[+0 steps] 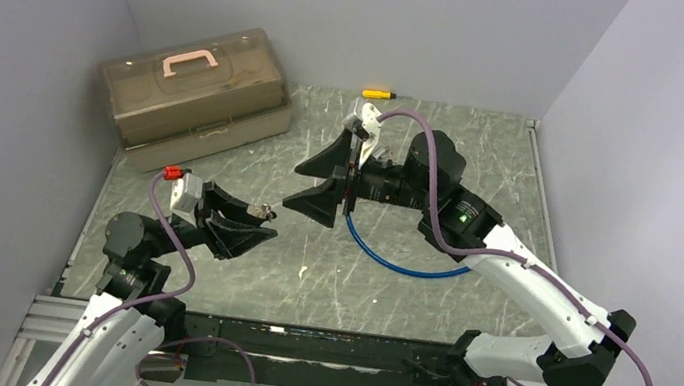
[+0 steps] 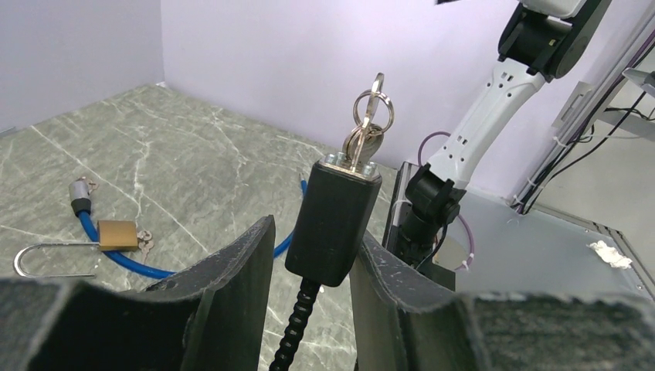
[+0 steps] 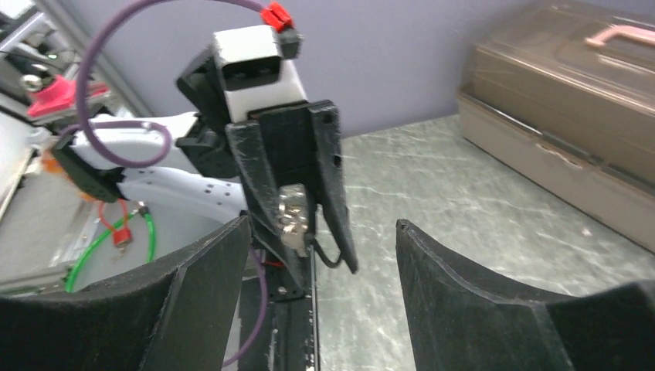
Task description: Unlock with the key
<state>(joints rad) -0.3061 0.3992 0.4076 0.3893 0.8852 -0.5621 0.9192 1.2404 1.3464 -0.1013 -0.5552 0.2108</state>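
Observation:
My left gripper [image 2: 315,232] is shut on a black lock body [image 2: 334,220] and holds it off the table, a black ribbed cable hanging below it. A bunch of silver keys [image 2: 369,127] on a ring sticks out of the lock's top end. From above, the left gripper [image 1: 265,223] points right, with the keys [image 1: 263,210] at its tip. My right gripper [image 1: 292,186] faces it from a short way off, jaws wide apart. In the right wrist view the keys [image 3: 293,216] show ahead of the open right gripper [image 3: 323,224], with nothing between its fingers [image 3: 208,294].
A brass padlock [image 2: 117,233] with an open shackle lies on the marble table [image 1: 306,279], beside a blue cable [image 1: 399,262]. A brown toolbox [image 1: 192,96] with a pink handle stands at the back left. A small yellow tool [image 1: 378,93] lies by the back wall.

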